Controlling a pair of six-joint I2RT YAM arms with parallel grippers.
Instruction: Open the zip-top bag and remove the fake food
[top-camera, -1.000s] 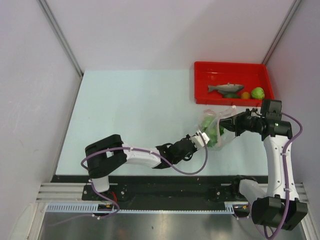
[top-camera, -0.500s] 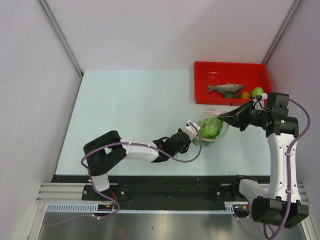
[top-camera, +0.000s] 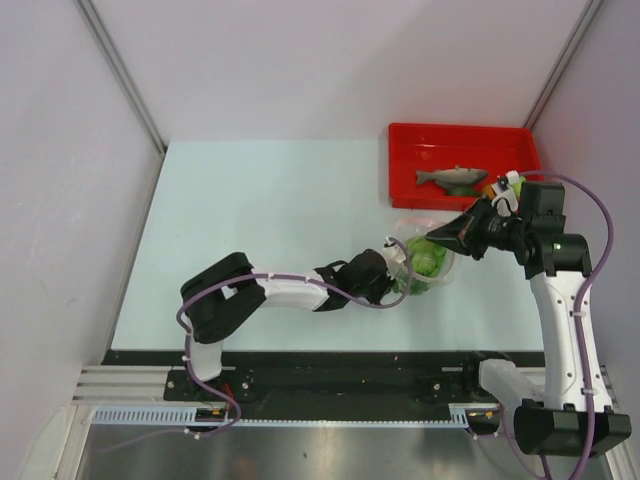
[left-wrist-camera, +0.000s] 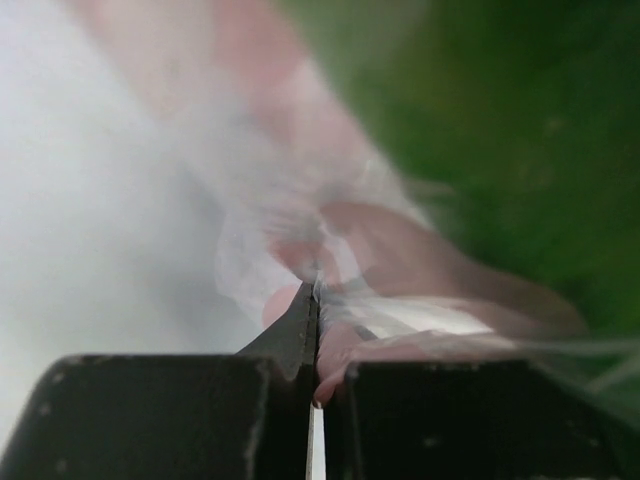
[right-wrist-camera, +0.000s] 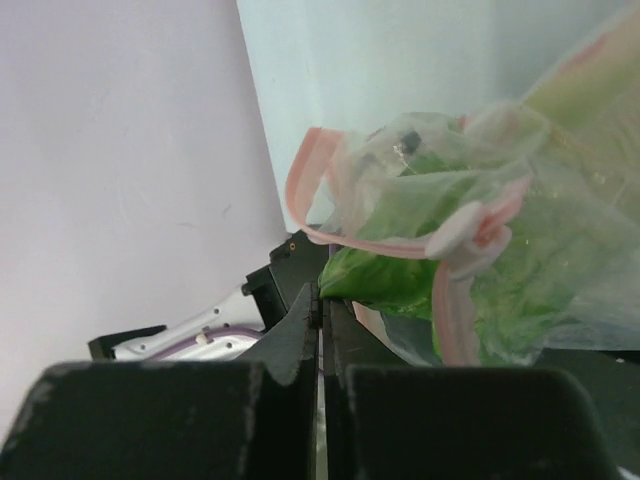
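Near red tray (top-camera: 394, 166), zip-top bag (top-camera: 426, 264) pinched by left fingers (left-wrist-camera: 160, 420), lettuce by right fingers (right-wrist-camera: 150, 420)

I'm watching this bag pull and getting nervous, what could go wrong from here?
Only thin film and a lettuce leaf are pinched: the left hand is shut on the pink strip, and the right hand is shut on the leaf, so the zip-top bag may slip or tear. The lettuce piece fills the bag and could drop onto the table, short of the red tray.
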